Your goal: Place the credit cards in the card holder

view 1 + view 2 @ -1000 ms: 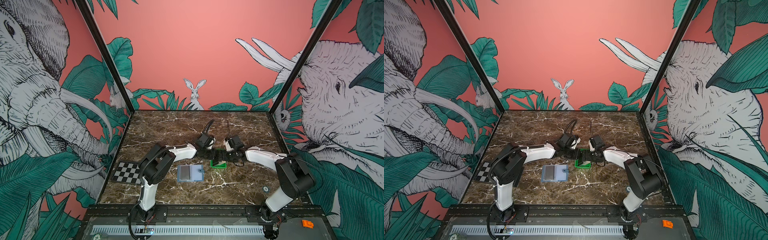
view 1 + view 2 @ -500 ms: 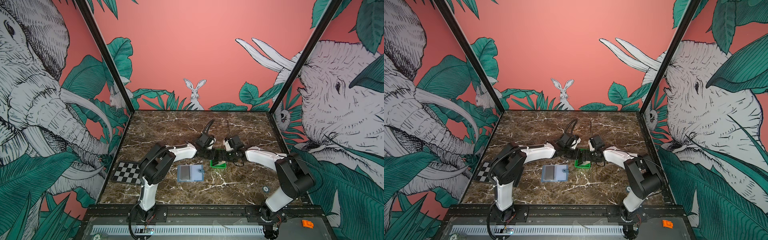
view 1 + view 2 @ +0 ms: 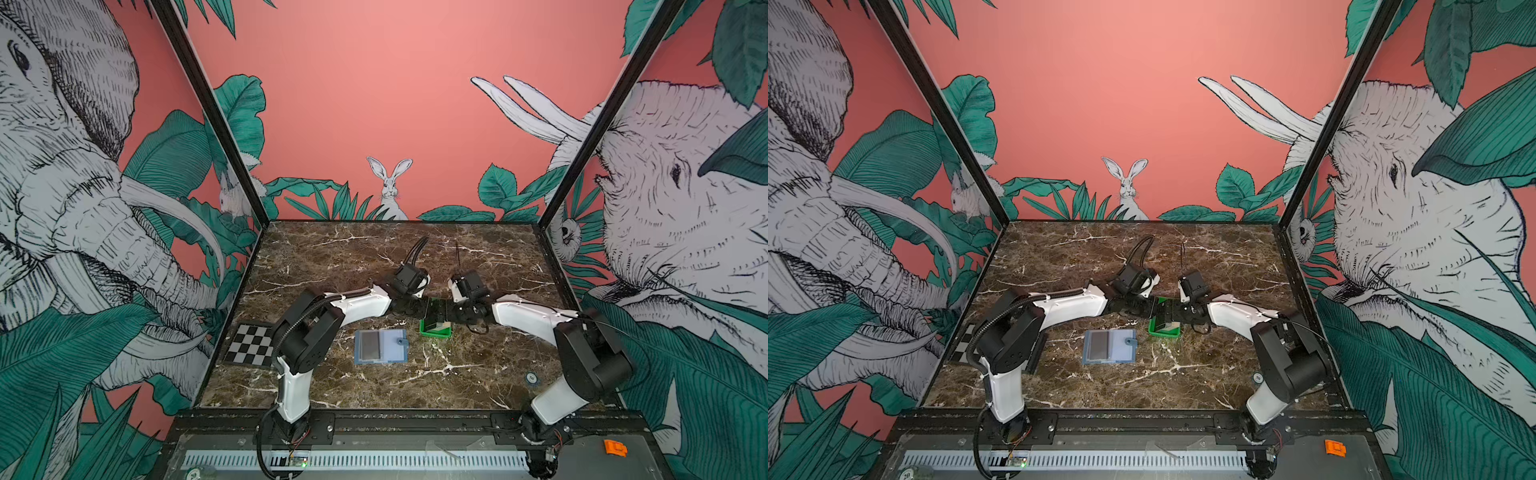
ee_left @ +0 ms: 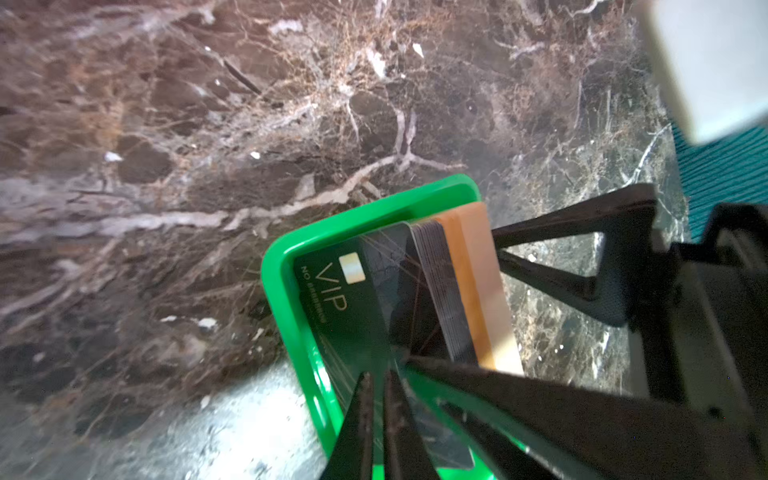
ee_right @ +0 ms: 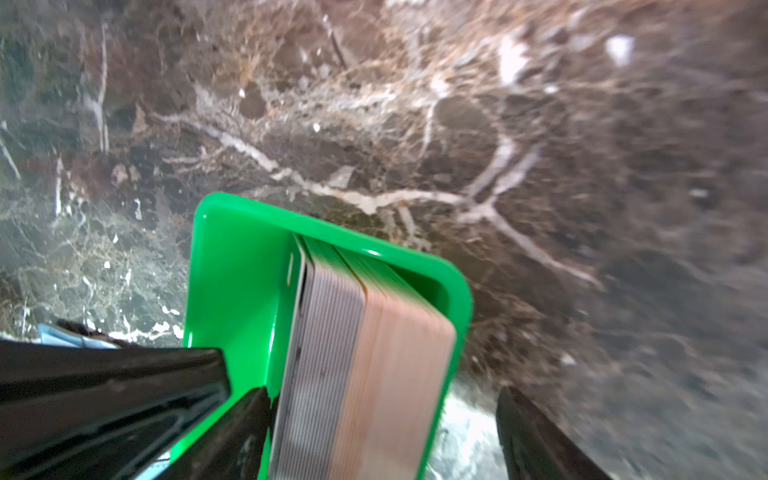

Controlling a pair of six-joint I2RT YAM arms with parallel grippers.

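Credit cards [image 5: 353, 332] stand in a green tray [image 4: 282, 266]; left gripper [image 4: 376, 380] seems closed and empty by the black VIP card [image 4: 332, 307], right gripper [image 5: 378, 395] spread astride the stack. Card holder [image 3: 380, 347] lies open nearer the table's [image 3: 478, 374] front edge.

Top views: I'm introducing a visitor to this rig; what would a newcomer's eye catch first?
The elephant-and-rabbit mural walls dominate. On the marble table, the left gripper and right gripper meet over a bright green tray, the left closed and empty beside a black VIP card; a blue card holder lies open nearer the camera.
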